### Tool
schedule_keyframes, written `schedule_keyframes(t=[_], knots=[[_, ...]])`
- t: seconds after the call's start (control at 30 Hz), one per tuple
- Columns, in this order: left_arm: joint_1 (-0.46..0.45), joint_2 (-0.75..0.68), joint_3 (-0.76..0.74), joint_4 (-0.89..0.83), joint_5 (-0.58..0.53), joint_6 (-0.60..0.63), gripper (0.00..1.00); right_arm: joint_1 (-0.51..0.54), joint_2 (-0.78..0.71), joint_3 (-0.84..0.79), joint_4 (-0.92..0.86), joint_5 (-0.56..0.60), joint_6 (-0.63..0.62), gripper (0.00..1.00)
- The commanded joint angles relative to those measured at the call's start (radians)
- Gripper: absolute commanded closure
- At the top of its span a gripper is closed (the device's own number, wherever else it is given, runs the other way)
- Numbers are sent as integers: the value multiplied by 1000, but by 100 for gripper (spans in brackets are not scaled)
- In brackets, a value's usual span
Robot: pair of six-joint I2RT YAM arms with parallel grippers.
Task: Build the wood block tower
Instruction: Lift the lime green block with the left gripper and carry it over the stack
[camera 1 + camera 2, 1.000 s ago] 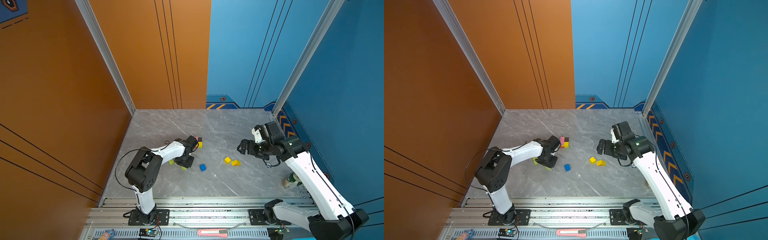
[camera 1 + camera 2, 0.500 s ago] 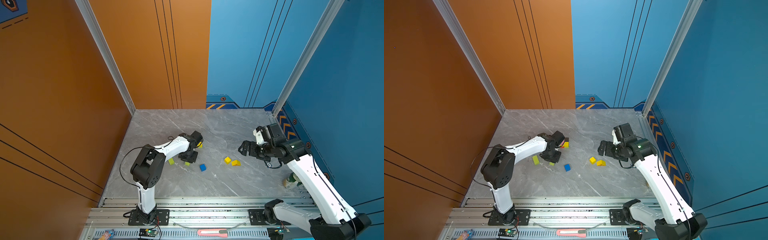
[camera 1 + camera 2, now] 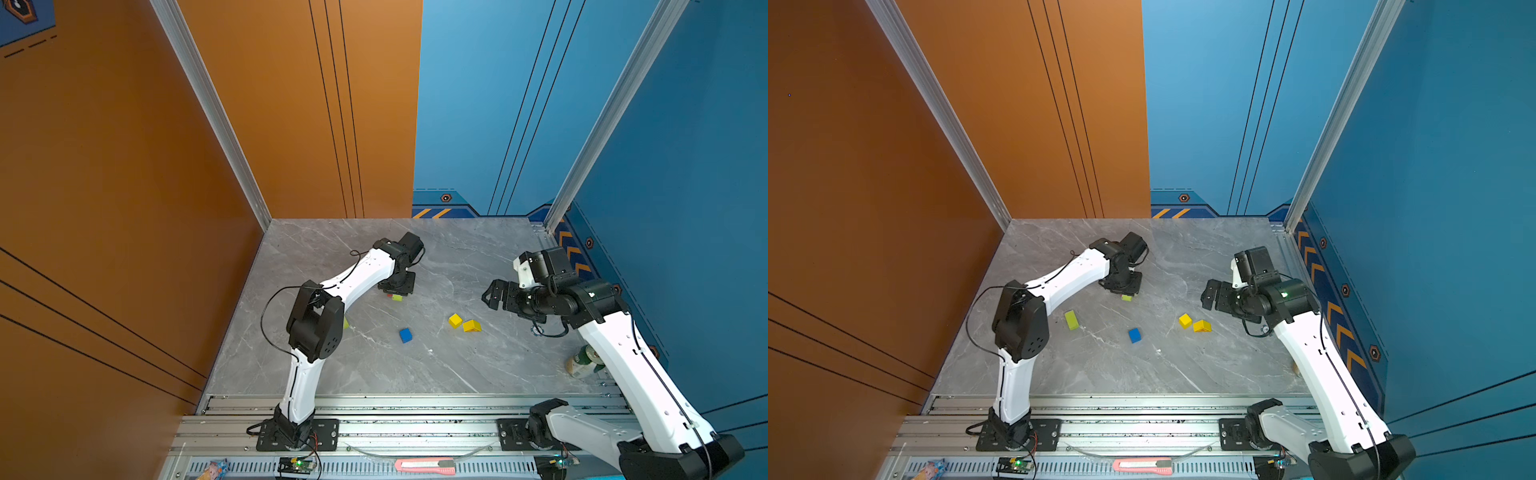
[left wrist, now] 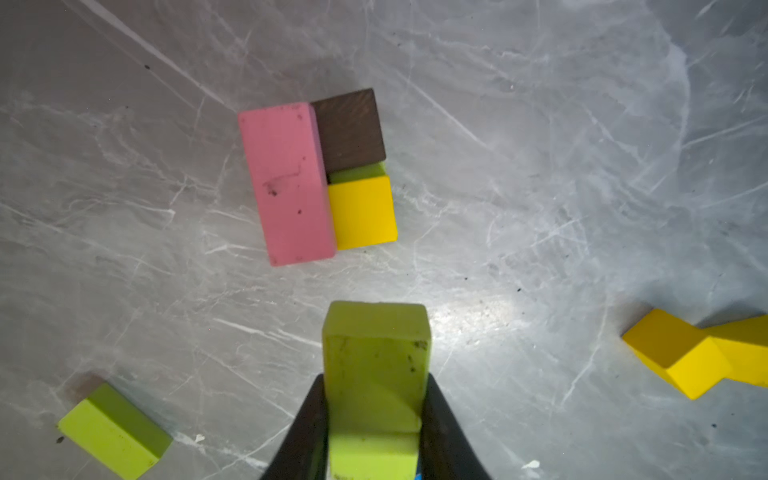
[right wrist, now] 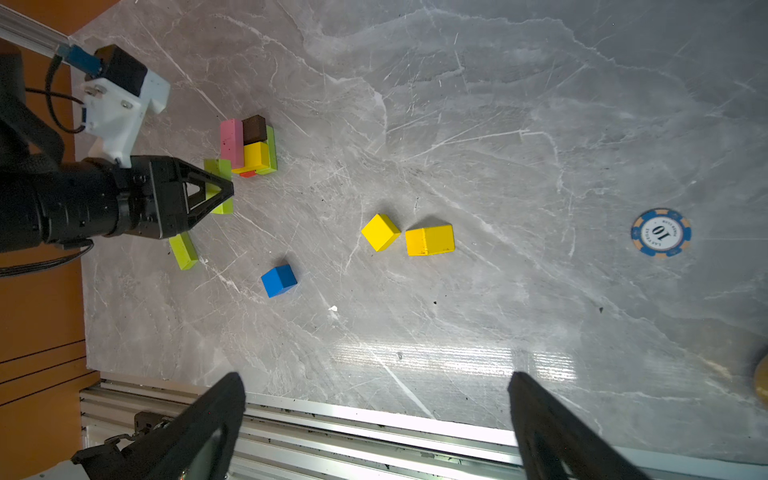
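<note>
My left pincer (image 4: pixel 374 415) grips a lime-green bar (image 4: pixel 376 332) close to the low tower (image 4: pixel 291 183) of pink, brown and yellow blocks on the tabletop (image 4: pixel 540 166). A blue cube (image 3: pixel 1134 335), a yellow cube (image 3: pixel 1185 320) and a yellow prism (image 3: pixel 1202 326) lie loose mid-table. To their right, my right pincer (image 5: pixel 374 380) hangs spread wide, empty.

We see the pink bar (image 4: pixel 286 183) in matt paint, speckled with scuffs, and the brown block (image 4: pixel 349 126) showing wood grain. The marble-look tabletop (image 3: pixel 457 374), lower middle of both top views, is smooth (faintly glossy).

A grey marble tabletop (image 3: pixel 374 365) sits between an orange wall (image 3: pixel 124 166) and a blue wall (image 3: pixel 685 166).
</note>
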Motion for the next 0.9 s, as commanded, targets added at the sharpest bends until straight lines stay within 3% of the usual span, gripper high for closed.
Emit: schedule_keyframes(t=[0.0, 0.27, 0.87], knots=[[-7, 62, 99, -66, -8, -42, 83, -19, -20, 13, -26, -6, -32, 0], [-1, 158, 209, -86, -43, -77, 80, -79, -30, 36, -54, -18, -64, 0], [31, 218, 269, -87, -55, -78, 78, -157, -31, 39, -68, -54, -90, 0]])
